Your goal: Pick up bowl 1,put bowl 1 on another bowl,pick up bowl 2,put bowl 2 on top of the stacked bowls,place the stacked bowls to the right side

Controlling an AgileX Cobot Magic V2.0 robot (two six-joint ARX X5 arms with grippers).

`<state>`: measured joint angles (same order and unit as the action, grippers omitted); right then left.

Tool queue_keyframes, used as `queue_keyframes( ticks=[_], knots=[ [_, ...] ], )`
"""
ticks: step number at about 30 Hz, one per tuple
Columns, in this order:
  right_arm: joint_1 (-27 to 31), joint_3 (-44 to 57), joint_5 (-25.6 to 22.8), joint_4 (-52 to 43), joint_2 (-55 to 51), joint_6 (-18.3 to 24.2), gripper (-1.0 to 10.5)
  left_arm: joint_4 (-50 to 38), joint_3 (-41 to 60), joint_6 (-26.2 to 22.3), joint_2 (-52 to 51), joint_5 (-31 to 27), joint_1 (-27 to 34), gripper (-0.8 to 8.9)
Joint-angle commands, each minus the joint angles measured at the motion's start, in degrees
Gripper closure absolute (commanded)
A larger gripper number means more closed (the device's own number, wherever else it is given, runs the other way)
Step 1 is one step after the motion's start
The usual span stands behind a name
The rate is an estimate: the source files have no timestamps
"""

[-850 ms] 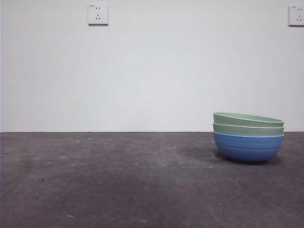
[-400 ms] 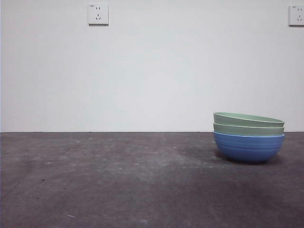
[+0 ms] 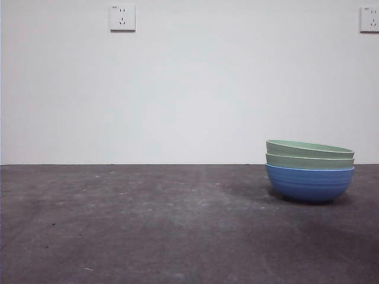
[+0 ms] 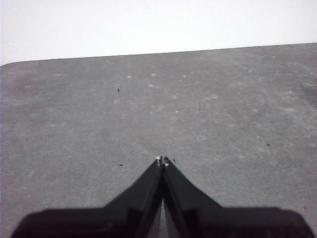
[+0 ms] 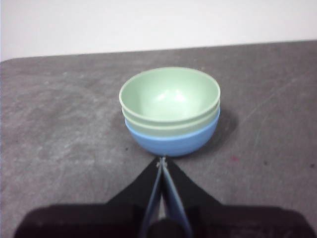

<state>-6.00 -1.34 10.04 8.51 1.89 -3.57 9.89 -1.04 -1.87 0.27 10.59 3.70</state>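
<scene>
Filling the whole upper half of the front view, a plain white wall (image 3: 189,89) carries one white socket plate (image 3: 122,18) high on the left and a second socket plate (image 3: 369,19) cut by the right edge. Below it the dark grey table (image 3: 148,225) runs level across the picture, its surface mottled with pale scuffs and a few small specks. Toward the right side of that table sit the stacked bowls (image 3: 310,171), all upright with their mouths facing up: the blue bowl (image 3: 310,183) rests on the table, and two pale green bowls nest inside it, the lower green bowl (image 3: 310,161) showing only as a band and the upper green bowl (image 3: 310,148) leaning slightly, its rim a little higher on the left. Being round, the stack has no long axis to speak of. The right gripper (image 5: 162,159) hangs some way short of the stacked bowls, not touching them, its jaws pressed together on nothing. The left gripper (image 4: 162,160) is over bare table, well apart from the bowls, its jaws likewise closed and empty.
</scene>
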Motion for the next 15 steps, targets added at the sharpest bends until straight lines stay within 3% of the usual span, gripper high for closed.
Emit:
queue_keyframes(
  ticks=[1,15],
  knots=[
    [0.0,1.0,-0.1,1.0,-1.0,-1.1,9.4,0.0,0.8,0.4,-0.2,-0.1,0.2,8.17],
    [0.0,1.0,0.0,1.0,-1.8,-1.9,9.4,0.0,0.8,0.4,-0.2,0.0,0.2,8.17]
  ],
)
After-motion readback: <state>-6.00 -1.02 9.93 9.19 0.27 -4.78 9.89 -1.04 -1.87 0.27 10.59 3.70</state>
